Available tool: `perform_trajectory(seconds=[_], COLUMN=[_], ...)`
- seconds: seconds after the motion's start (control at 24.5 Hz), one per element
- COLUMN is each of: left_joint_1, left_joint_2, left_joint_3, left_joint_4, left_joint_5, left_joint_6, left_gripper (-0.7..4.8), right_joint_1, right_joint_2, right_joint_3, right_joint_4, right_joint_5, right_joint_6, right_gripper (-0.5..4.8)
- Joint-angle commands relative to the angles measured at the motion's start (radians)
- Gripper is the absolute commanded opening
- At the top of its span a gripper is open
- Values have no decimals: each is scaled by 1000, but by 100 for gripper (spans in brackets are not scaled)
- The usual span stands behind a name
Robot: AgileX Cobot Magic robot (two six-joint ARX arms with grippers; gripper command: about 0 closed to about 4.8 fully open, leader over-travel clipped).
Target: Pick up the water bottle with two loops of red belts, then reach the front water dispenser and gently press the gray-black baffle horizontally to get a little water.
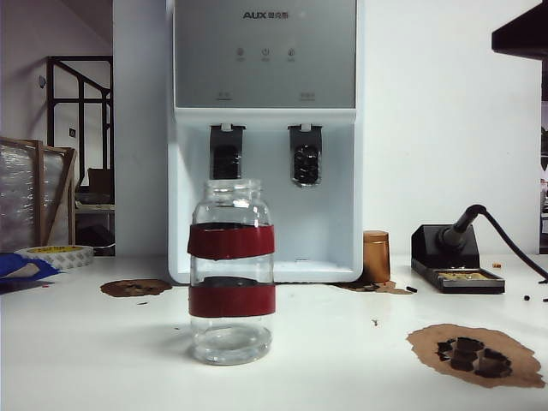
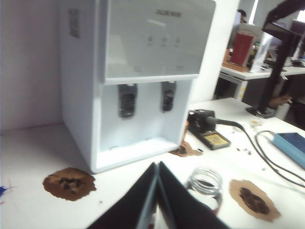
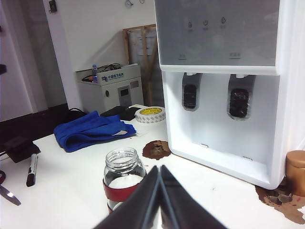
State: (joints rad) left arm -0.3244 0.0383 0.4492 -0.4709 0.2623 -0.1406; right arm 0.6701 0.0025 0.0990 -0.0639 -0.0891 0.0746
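Observation:
The water bottle (image 1: 231, 274), a clear glass jar with two dark-red bands, stands upright on the white table in front of the water dispenser (image 1: 264, 86). The gray-black baffle (image 1: 227, 158) is the left paddle, with a shinier twin paddle (image 1: 306, 158) beside it. In the left wrist view my left gripper (image 2: 157, 164) is shut and empty, short of the bottle's mouth (image 2: 204, 181), facing the dispenser (image 2: 143, 43) and the baffle (image 2: 127, 100). In the right wrist view my right gripper (image 3: 159, 168) is shut and empty, well away from the bottle (image 3: 123, 174). Neither gripper shows in the exterior view.
A copper-brown cylinder (image 1: 376, 256) and a soldering-iron stand (image 1: 454, 257) with its cable sit right of the dispenser. Brown patches (image 1: 475, 353) mark the table. A tape roll (image 1: 58, 254), a blue cloth (image 3: 90, 130) and a marker (image 3: 31, 169) lie on the left side.

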Motion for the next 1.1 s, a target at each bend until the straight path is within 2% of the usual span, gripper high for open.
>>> perform_trajectory(seconds=[0.04,0.2,0.29,0.37,0.41,0.45,0.57,0.74,0.82,0.86,1.02,1.1], left_joint_1=[0,0,0,0,0,0,0,2,2,3,2,2], left_joint_2=[85,185,235,266,275,280,287,288,317,353,441,459], left_joint_3=[109,217,258,274,274,274,274,275,284,293,380,414], left_joint_4=[-89,-222,-296,-332,-344,-345,-348,-386,-445,-452,-412,-407], left_joint_5=[12,14,14,18,54,86,185,187,172,170,117,119], left_joint_6=[64,161,237,257,260,270,285,285,285,285,287,287], left_gripper=[-4,7,61,127,170,185,183,186,302,379,378,378], right_joint_1=[0,0,0,0,0,0,0,0,0,0,0,0], right_joint_2=[0,0,0,0,0,0,0,0,0,0,0,0], right_joint_3=[5,5,5,5,5,5,5,5,5,5,5,5], right_joint_4=[18,13,13,13,13,13,13,10,0,-6,-8,-9], right_joint_5=[4,4,4,4,4,4,4,4,4,4,18,21], right_joint_6=[4,4,4,4,4,4,5,5,5,5,5,5], right_gripper=[-1,-1,-1,-1,-1,-1,-1,-1,-1,-1,-1,-1])
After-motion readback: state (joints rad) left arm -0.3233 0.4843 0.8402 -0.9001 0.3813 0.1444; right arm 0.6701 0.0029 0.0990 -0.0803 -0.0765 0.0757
